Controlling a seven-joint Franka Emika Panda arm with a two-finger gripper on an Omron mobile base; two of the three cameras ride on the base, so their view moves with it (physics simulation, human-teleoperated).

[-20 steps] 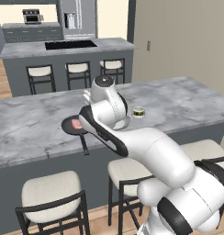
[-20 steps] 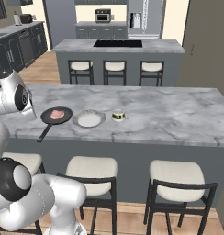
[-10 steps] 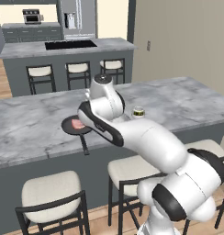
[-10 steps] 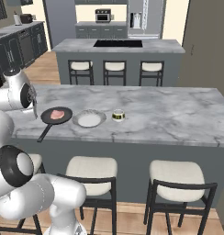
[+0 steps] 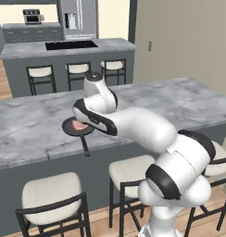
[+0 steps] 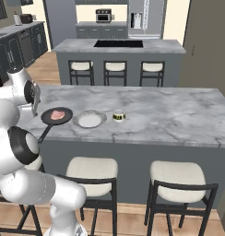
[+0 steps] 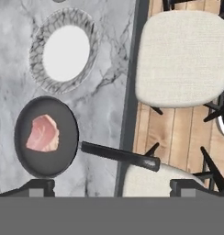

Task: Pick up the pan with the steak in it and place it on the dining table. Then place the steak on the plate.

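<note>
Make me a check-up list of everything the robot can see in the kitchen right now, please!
Surface: the dining table has a grey-white marble top.
Job's things: the pan sits on the dining table near its edge, its handle sticking out past the edge. The steak lies inside the pan. The plate is beside the pan, with nothing on it.
Clutter: a small jar stands beside the plate.
Claw: the claw hangs above the pan handle, open, holding nothing.
Cables: nothing seen.
Surroundings: stools stand by the table; a second counter with a black cooktop is behind it.
</note>
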